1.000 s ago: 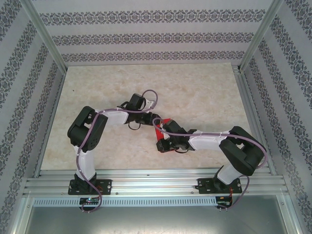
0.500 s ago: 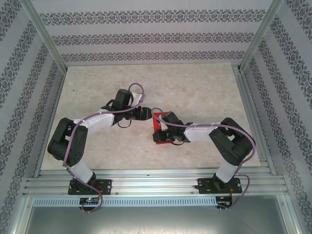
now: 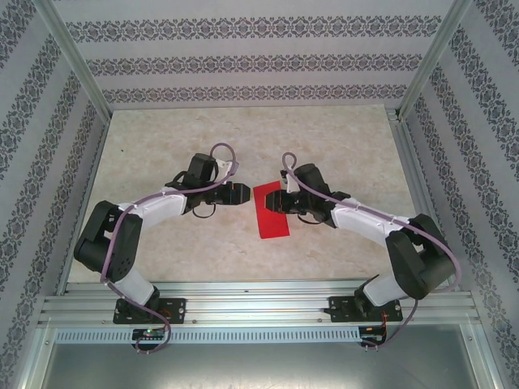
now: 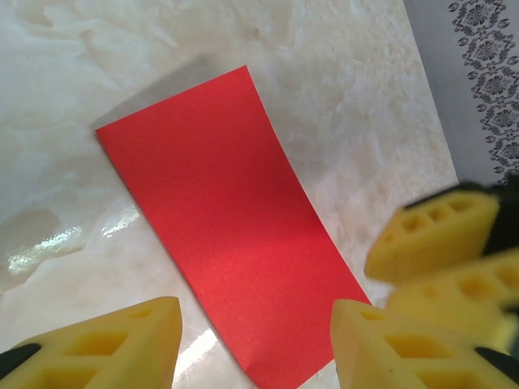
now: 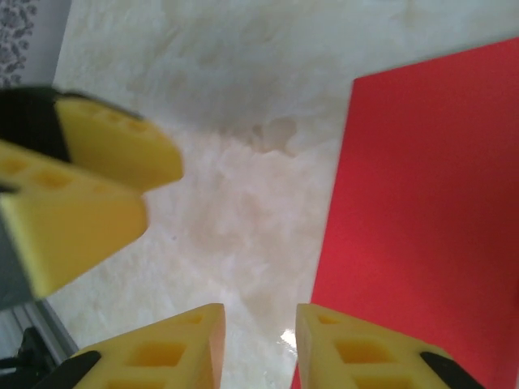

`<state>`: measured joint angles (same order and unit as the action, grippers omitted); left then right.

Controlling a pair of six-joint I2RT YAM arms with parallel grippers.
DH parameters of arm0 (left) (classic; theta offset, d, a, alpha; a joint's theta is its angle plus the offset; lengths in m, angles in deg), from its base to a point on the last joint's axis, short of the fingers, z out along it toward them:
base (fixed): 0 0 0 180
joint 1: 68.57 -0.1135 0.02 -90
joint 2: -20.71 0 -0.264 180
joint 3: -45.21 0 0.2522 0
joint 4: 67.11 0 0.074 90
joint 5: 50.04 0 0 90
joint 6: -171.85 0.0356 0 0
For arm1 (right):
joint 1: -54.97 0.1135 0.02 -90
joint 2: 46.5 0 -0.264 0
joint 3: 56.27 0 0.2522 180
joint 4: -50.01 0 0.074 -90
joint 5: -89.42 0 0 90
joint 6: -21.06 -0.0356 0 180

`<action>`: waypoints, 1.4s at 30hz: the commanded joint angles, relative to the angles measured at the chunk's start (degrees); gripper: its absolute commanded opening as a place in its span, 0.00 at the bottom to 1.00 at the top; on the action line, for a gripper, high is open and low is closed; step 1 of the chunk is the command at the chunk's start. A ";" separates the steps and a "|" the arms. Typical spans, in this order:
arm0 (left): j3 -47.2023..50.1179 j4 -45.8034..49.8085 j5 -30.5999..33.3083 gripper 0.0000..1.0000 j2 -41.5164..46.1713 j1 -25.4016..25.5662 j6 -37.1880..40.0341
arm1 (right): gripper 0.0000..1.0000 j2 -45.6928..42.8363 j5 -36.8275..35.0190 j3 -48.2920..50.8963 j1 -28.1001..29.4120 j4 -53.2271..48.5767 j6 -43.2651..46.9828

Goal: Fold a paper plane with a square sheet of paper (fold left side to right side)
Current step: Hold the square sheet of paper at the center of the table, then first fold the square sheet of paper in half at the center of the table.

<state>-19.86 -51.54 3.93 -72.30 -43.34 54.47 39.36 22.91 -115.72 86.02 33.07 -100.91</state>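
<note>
The square sheet of paper [image 3: 272, 214] lies flat mid-table as a narrow bright red rectangle, folded in half. My left gripper [image 3: 243, 194] stands just left of its far end, open; in the left wrist view the red sheet [image 4: 231, 219] lies under and beyond the gripper [image 4: 255, 348], with nothing between the yellow fingers [image 4: 105, 344]. My right gripper [image 3: 274, 201] hovers at the sheet's far right edge, facing the left one. In the right wrist view it [image 5: 259, 344] is slightly open over bare table, with the paper [image 5: 422, 219] just to the right of it.
The marbled beige tabletop [image 3: 340, 154] is ringed by aluminium frame rails [image 3: 243, 301] and patterned walls [image 3: 243, 65]. Each wrist view shows the other gripper's yellow fingers [image 4: 438, 235] [image 5: 81, 186] close by, so the two fingertips are near each other.
The right gripper has lifted off the paper, opened a little and swung toward the far side. The sheet now lies uncovered and flat. The left arm has drawn back slightly left.
</note>
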 commanded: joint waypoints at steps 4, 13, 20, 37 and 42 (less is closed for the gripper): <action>5.18 -10.32 -3.35 0.48 -0.77 0.48 -5.44 | 0.23 12.67 3.30 -9.81 -2.54 -1.52 1.24; 4.23 -16.24 -4.02 0.44 -6.60 5.22 -8.13 | 0.21 25.11 3.59 -18.61 -3.63 -3.11 3.15; 2.24 -17.54 -4.08 0.42 -11.81 8.51 -7.35 | 0.19 28.71 1.56 -19.10 -3.98 -6.34 4.41; 1.82 -9.10 -4.01 0.39 -15.49 11.68 -1.07 | 0.19 29.89 0.12 -18.34 -3.72 -8.40 4.72; 2.02 -5.44 -3.83 0.39 -15.40 13.05 1.43 | 0.19 30.06 -0.61 -18.56 -3.72 -9.27 4.68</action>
<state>-18.05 -63.85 1.07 -86.82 -32.71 52.88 66.88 25.03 -134.11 82.30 28.24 -97.28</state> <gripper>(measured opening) 0.386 0.187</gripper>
